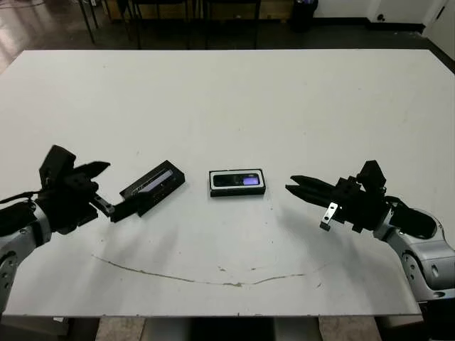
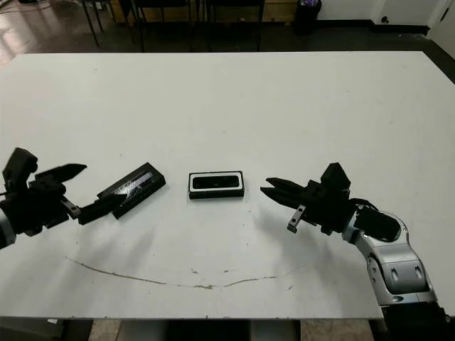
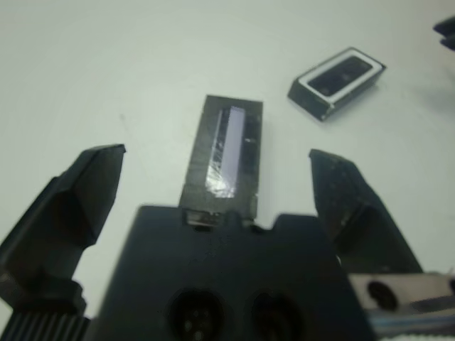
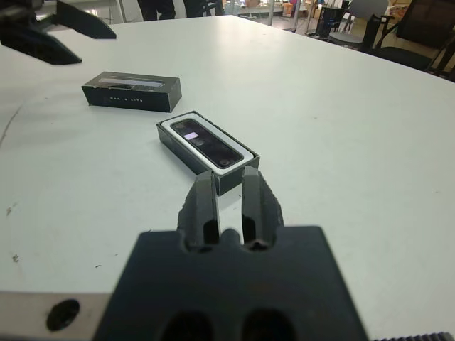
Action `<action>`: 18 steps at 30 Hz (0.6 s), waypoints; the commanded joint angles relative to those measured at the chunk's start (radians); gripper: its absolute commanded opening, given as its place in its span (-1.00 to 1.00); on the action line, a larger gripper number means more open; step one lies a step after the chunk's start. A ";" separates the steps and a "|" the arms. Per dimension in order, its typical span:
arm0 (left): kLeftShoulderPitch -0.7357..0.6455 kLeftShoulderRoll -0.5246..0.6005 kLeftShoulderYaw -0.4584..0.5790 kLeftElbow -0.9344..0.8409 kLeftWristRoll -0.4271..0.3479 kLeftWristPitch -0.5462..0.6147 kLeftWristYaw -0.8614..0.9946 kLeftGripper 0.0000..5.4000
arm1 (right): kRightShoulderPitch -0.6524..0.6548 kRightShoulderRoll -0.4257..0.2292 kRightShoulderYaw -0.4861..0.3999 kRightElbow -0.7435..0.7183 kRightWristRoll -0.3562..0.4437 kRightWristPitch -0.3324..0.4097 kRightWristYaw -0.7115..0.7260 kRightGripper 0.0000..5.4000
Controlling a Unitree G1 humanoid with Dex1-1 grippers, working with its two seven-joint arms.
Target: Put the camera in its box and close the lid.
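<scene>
Your camera [image 1: 237, 180] already lies inside the box [image 1: 237, 192], screen glowing, white lining showing around it, near the middle of the worktop [image 1: 227, 99]. So the first half looks done; what you have left is the lid [image 1: 153, 187], which rests flat on the worktop well to the box's left, tilted and apart from it. Your left gripper [image 1: 104, 186] stands with fingers spread wide above and short of the lid's near end, not yet clamped. Your right gripper [image 1: 297, 186] waits just right of the box, fingers drawn nearly together, holding nothing
</scene>
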 commanded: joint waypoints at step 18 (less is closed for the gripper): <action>-0.050 0.002 -0.146 0.205 0.161 -0.252 -0.076 0.99 | 0.001 0.005 0.009 0.053 -0.003 -0.038 0.015 -1.00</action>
